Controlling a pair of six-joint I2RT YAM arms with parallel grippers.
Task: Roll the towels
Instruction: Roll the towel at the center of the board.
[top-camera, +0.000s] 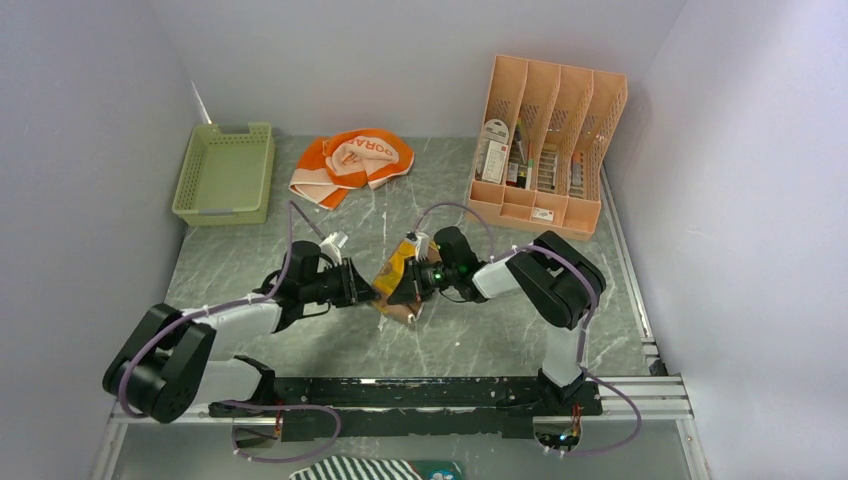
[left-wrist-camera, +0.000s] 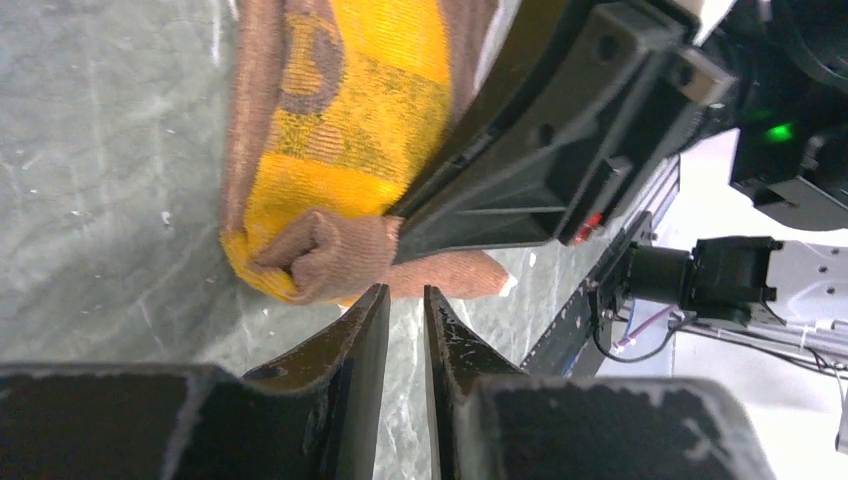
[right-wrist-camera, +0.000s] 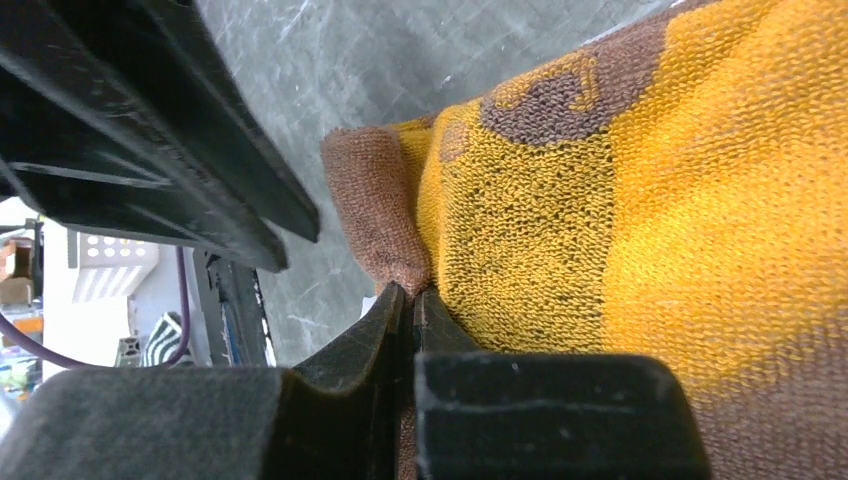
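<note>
Item: yellow towel (top-camera: 395, 285), middle of desk (top-camera: 480, 330), partly bundled. My right fingers (right-wrist-camera: 410, 300) clamped on brown edge, anchoring it. My left fingers (left-wrist-camera: 406, 300) narrow, empty, just beside corner, likely to tuck. Second item: orange towel (top-camera: 352, 163), far, unrolled.

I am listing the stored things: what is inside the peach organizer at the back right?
The peach organizer shows a white packet in its left slot and small items in the middle ones, too small to name. Its dividers cover whatever lies deeper.
</note>
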